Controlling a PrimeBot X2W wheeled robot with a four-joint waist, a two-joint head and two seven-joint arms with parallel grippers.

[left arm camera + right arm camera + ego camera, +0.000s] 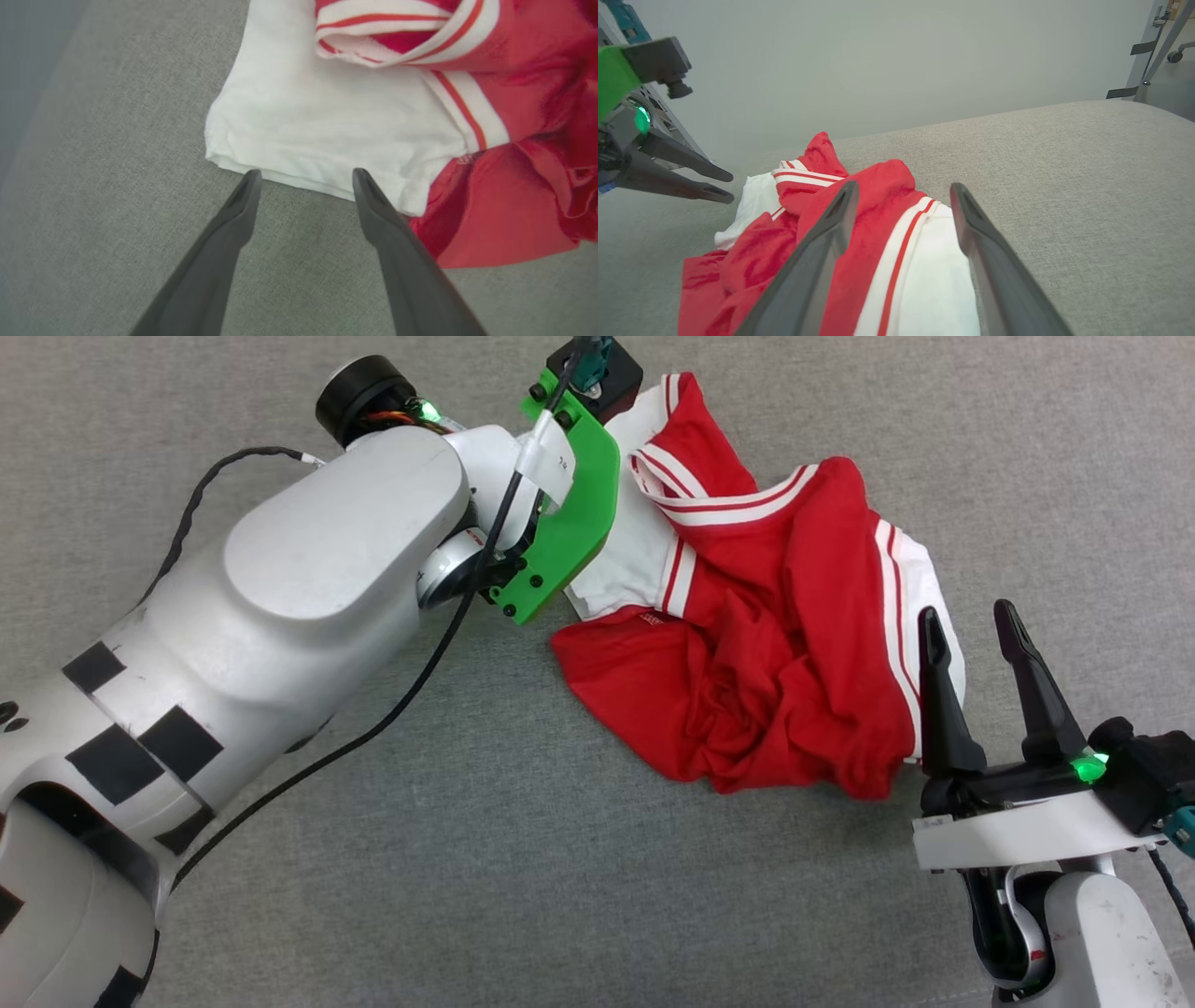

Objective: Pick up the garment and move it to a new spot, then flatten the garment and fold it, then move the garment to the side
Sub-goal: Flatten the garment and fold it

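Your garment (775,691) lay crumpled on the grey bench (560,859), its long axis running from one arm to the other. Your left end effector (303,175), spread and empty, had its tips at the hem of the garment's white sleeve (327,121). Your right end effector (966,616), likewise spread and empty, stood at the garment's opposite sleeve. I judged the left nearer.

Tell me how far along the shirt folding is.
Nothing looks done: the garment lies crumpled on the grey surface. In hand: both grippers open, left gripper poised at one white sleeve, right gripper at the other. Left: lifting, moving, flattening, folding, setting aside.
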